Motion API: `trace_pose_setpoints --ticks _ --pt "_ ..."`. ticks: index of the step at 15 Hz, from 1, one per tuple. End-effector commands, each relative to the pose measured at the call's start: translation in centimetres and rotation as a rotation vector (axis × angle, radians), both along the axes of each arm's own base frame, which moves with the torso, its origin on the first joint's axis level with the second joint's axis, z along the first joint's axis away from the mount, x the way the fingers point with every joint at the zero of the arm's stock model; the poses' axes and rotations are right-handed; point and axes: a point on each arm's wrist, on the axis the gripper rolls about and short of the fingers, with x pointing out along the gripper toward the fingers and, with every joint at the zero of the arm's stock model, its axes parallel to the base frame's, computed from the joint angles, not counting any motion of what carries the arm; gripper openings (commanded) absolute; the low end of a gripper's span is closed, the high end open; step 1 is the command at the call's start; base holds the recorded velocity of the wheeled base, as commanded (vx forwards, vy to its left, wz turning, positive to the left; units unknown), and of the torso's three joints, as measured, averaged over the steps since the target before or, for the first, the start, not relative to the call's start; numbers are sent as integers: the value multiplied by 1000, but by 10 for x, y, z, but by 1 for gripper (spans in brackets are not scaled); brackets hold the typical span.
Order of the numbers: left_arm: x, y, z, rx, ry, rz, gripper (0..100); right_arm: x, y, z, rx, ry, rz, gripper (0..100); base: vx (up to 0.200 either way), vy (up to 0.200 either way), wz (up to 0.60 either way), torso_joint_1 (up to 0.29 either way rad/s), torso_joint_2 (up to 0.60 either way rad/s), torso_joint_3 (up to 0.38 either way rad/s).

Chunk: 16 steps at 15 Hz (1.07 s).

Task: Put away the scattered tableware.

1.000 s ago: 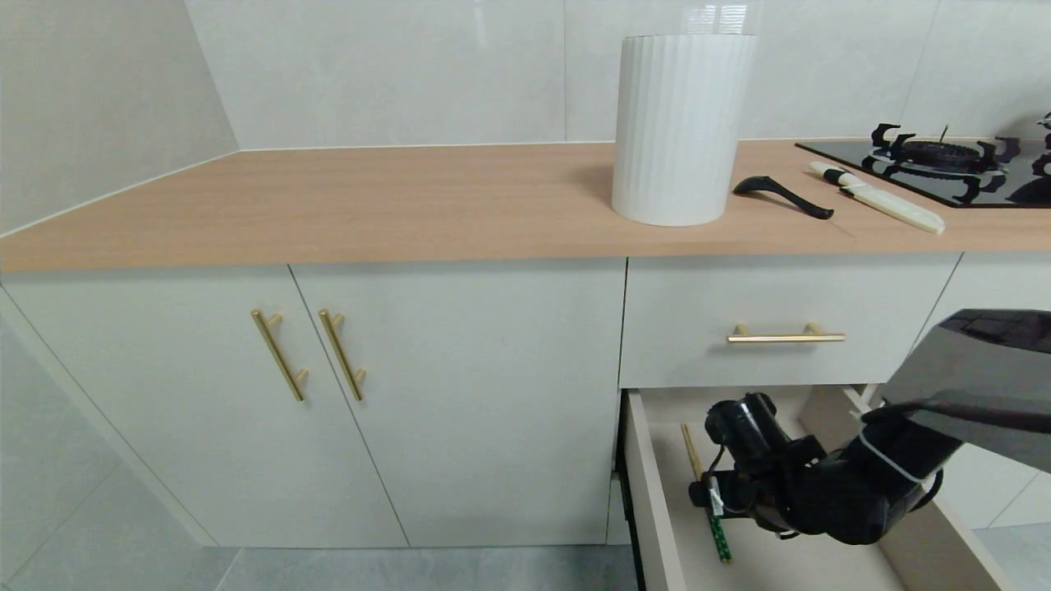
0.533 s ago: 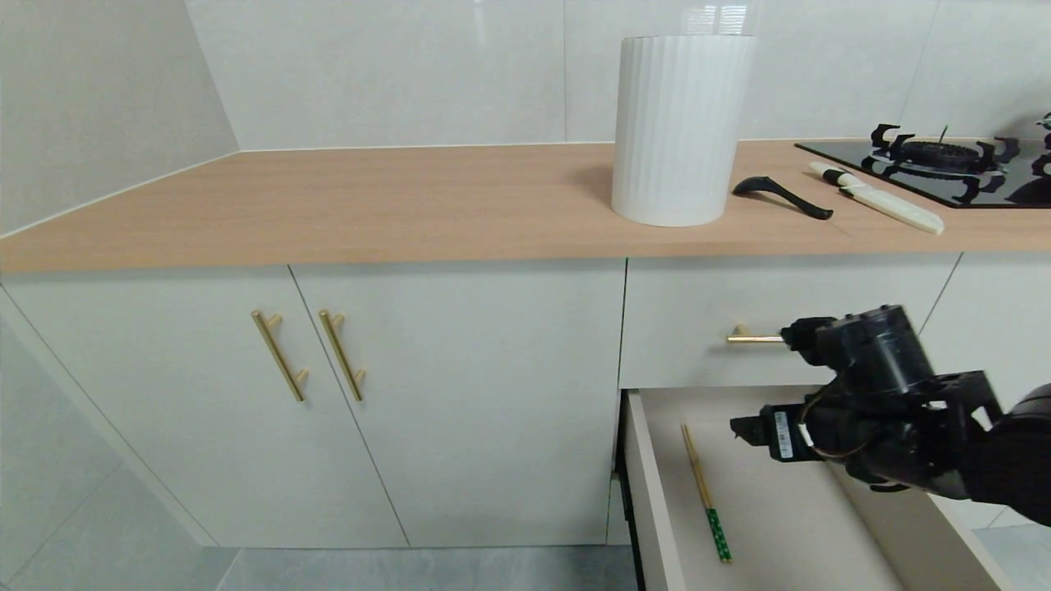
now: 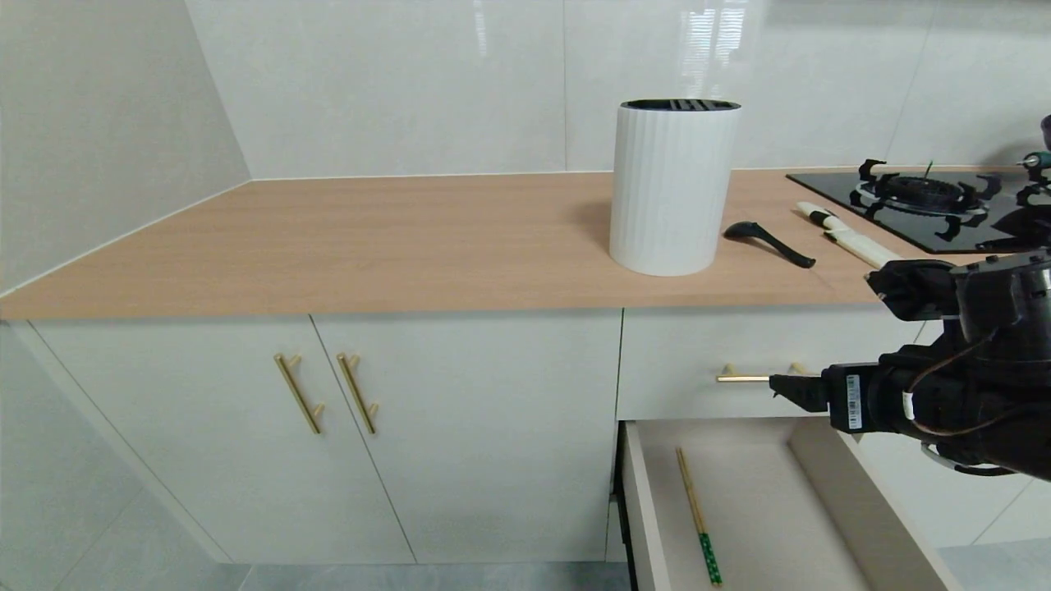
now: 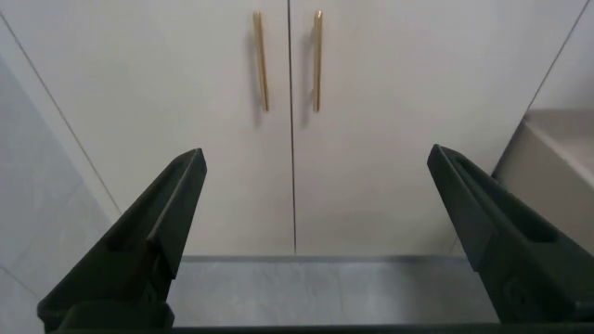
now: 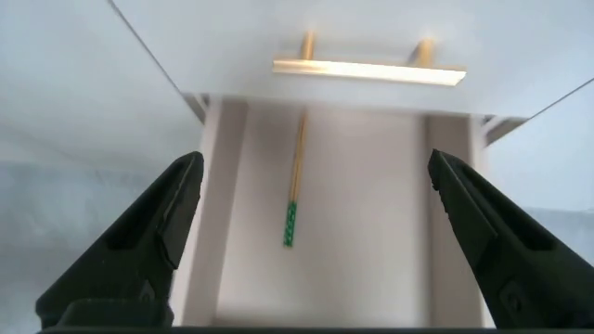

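Observation:
A pair of wooden chopsticks (image 3: 696, 517) with green ends lies in the open lower drawer (image 3: 639, 501); the right wrist view looks down on the chopsticks (image 5: 294, 190). My right gripper (image 3: 846, 341) hangs above the drawer's right side, level with the upper drawer front, open and holding nothing; its own view shows the gripper (image 5: 311, 237) spread wide. On the counter lie a black spoon (image 3: 768, 242) and a white-bladed knife (image 3: 846, 238), both right of a white ribbed holder (image 3: 672, 189). My left gripper (image 4: 316, 241) is open, low in front of the cabinet doors (image 4: 290, 139).
A black gas hob (image 3: 928, 201) sits at the counter's far right. The upper drawer's gold handle (image 3: 743, 377) is just left of my right gripper. Two gold door handles (image 3: 328, 402) mark the cabinet to the left. The long wooden counter (image 3: 369, 238) stretches left of the holder.
My right gripper has risen out of the drawer and moved right, leaving the chopsticks lying there. The head camera has lifted, so the whole scene sits lower in view.

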Motion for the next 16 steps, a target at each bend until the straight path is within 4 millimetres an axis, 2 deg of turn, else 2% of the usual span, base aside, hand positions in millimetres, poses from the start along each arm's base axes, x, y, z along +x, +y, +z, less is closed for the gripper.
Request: trace_pose_setpoints --ticks 1,2,3,6,8,11,13,16 --pt "0 0 0 -1 2 1 100 -2 -6 8 10 -32 -14 100 0 0 0 134 -447 -330" --pt "0 0 0 -1 2 1 100 1 -11 14 9 -51 -15 100 0 0 0 80 -271 -198" --pt "0 0 0 -1 2 1 100 18 -28 32 13 -104 -8 100 0 0 0 46 -144 -110" --pt "0 0 0 -1 2 1 100 67 -61 79 46 -240 54 100 0 0 0 13 -47 -31" --pt "0 0 0 -1 2 1 100 91 -72 89 37 -254 94 100 0 0 0 0 0 0" --pt "0 0 0 -1 2 1 100 136 -77 75 18 -187 152 100 0 0 0 0 0 0" --pt "0 0 0 -1 2 1 100 176 -89 56 -44 -177 188 100 0 0 0 0 0 0" --pt "0 0 0 -1 2 1 100 208 -95 33 -42 -154 247 100 0 0 0 0 0 0"
